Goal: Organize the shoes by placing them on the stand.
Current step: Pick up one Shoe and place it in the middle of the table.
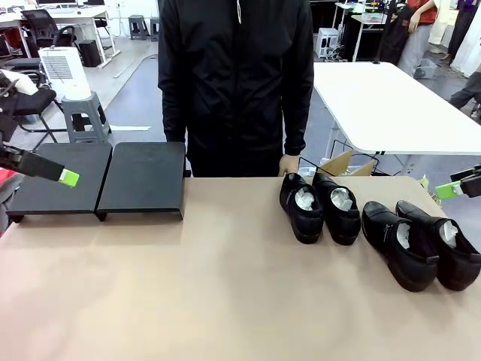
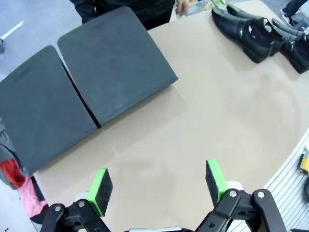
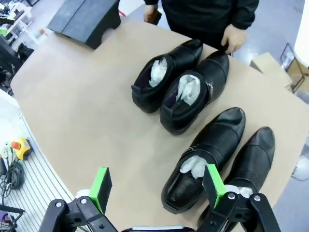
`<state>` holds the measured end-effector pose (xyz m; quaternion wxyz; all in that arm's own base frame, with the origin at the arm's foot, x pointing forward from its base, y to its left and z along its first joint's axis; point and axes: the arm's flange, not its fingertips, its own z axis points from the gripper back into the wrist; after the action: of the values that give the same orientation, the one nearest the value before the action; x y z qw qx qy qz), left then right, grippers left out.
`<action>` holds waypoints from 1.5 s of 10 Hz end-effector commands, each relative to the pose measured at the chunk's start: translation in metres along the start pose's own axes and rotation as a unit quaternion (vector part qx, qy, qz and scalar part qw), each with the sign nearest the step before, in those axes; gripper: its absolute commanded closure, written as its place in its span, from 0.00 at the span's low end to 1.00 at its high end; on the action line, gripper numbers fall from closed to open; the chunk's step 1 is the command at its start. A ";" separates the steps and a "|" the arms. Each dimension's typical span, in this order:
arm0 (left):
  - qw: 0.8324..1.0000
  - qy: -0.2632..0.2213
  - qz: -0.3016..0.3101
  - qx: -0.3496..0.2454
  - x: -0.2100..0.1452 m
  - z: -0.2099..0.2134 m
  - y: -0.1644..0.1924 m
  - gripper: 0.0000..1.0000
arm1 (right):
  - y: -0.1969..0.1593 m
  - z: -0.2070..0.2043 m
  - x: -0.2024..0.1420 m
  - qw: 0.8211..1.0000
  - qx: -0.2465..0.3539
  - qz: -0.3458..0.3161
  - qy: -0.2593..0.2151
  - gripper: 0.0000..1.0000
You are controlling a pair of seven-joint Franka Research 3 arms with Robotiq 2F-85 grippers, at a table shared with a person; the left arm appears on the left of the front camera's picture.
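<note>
Black shoes [image 1: 302, 207] are sitting paired on the tan table [image 1: 225, 286], well right of the stand [image 1: 143, 177] (left platform partly hiding behind my left arm [image 1: 30, 164]); left gripper [image 2: 159, 179] and right gripper [image 3: 157, 181] are hanging wide open, empty.

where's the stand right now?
Front view: the stand sits at the far left of the table, just left of the person, its top bare. The shoes lie over on the right side.
</note>
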<state>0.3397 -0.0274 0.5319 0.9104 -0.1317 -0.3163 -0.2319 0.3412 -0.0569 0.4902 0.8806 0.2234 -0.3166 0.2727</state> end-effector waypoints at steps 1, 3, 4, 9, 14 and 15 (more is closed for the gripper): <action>1.000 0.000 0.000 0.000 0.000 0.000 0.000 0.00 | 0.000 0.000 0.000 1.000 0.000 0.001 0.000 0.00; 1.000 0.000 0.002 0.002 -0.001 0.001 0.002 0.00 | -0.002 0.001 -0.001 1.000 0.001 -0.004 -0.002 0.00; 1.000 -0.001 0.005 0.002 -0.006 0.006 -0.002 0.00 | -0.006 0.009 -0.005 0.999 0.021 0.008 0.031 0.00; 0.995 -0.039 0.055 -0.076 -0.016 0.056 0.012 0.00 | -0.029 0.057 -0.023 0.999 0.042 0.008 0.019 0.00; 0.995 -0.039 0.062 -0.067 -0.018 0.059 0.009 0.00 | -0.030 0.053 -0.026 0.999 0.018 -0.014 0.025 0.00; 0.995 -0.039 0.062 -0.067 -0.018 0.059 0.009 0.00 | -0.030 0.053 -0.026 0.999 0.018 -0.014 0.025 0.00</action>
<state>0.3012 0.0099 0.5662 0.9028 -0.2158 -0.3224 -0.1855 0.3197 -0.1167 0.5054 0.8948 0.2337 -0.2737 0.2643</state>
